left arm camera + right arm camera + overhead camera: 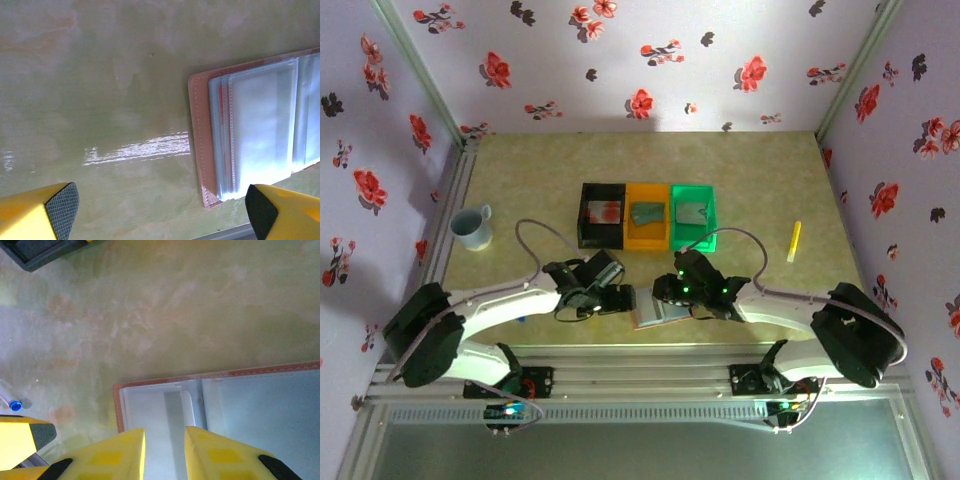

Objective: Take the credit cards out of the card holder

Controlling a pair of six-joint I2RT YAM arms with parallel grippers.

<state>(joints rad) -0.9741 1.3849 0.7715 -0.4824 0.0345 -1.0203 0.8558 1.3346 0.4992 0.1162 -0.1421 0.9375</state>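
Note:
The card holder [658,316] lies open on the table near the front edge, pinkish-tan rim out, clear sleeves [260,125] up. A reddish strip [220,107] shows inside the sleeves. My left gripper [161,212] is wide open at the holder's left end, its right finger [265,212] over the near corner. My right gripper [164,432] hovers over the left sleeve page [150,410], jaws narrowed to a small gap with nothing seen between them. One credit card with a red blotch [604,211] lies in the black bin, another [647,213] in the orange bin and a third [692,213] in the green bin.
The black [588,238], orange [647,243] and green [708,240] bins stand in a row behind the holder. A pale blue cup [473,226] sits at the left and a yellow stick [795,240] at the right. The table's metal front rail [650,352] runs just below the holder.

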